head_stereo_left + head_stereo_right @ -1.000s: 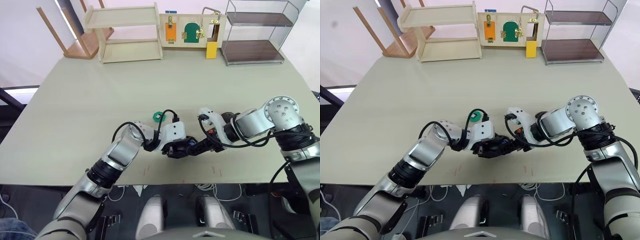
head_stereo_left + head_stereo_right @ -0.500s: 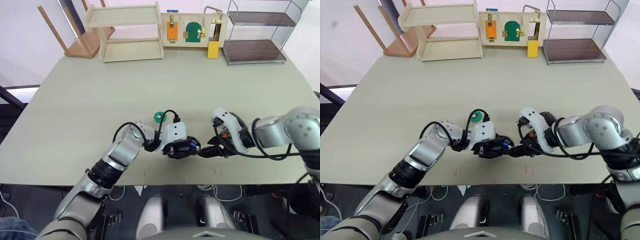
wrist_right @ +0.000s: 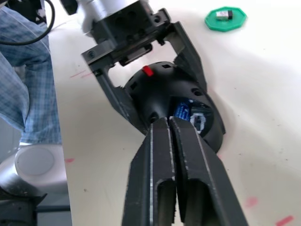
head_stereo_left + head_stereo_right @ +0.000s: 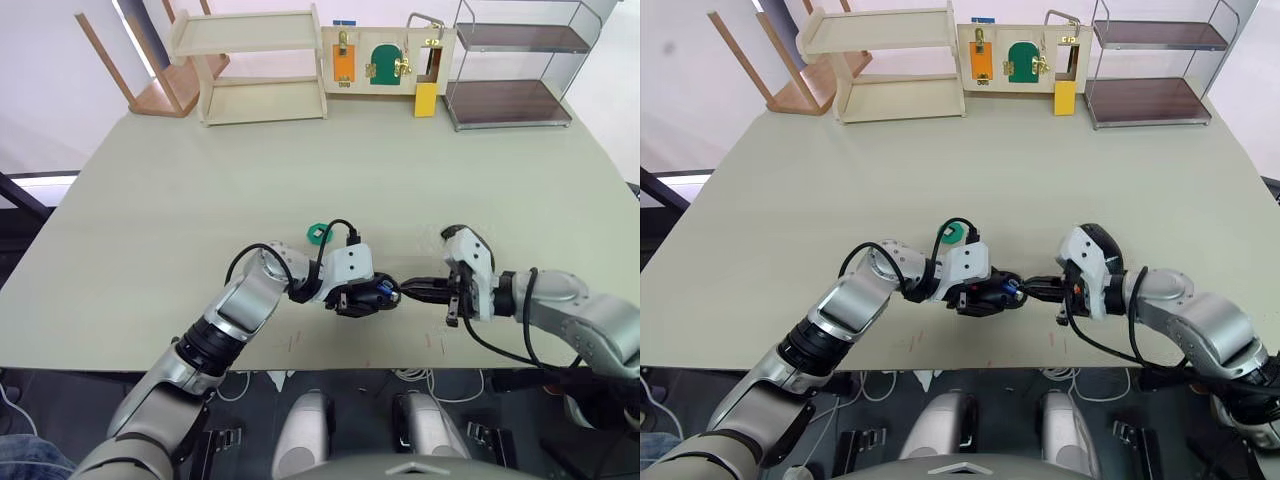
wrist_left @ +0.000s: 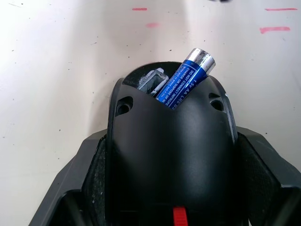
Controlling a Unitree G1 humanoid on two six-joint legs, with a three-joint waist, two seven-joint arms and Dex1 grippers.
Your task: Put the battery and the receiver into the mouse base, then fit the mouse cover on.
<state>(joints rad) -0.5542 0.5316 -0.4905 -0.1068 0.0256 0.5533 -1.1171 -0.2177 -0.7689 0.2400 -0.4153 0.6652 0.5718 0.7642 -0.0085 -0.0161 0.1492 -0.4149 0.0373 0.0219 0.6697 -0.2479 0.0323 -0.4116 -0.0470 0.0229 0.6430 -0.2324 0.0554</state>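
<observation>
One battery (image 5: 187,78) tilted silver-end-up in mouse base (image 5: 171,150), left gripper (image 4: 352,298) clamping base, right gripper (image 3: 170,129) pinched empty.

Mouse base (image 5: 171,155): black plastic, matt, faintly grained, smooth over the hump; one small red plastic tab at its near end. Battery (image 5: 186,77): glossy blue printed wrap, bright bare-metal cap with a mirror sheen. Left gripper (image 4: 362,297): black matt plastic fingers (image 5: 77,188), finely textured on the inner pads; white smooth plastic housing behind. Right gripper (image 3: 170,123): black fingers, semi-matt, smooth. Tabletop (image 4: 250,190): pale beige, matt, smooth, lightly speckled, a few red marks. Green disc (image 3: 226,18): smooth plastic. Far shelf (image 4: 262,65): pale unfinished-looking wood. Wire rack (image 4: 510,65): thin shiny metal frame, dark brown shelves.
</observation>
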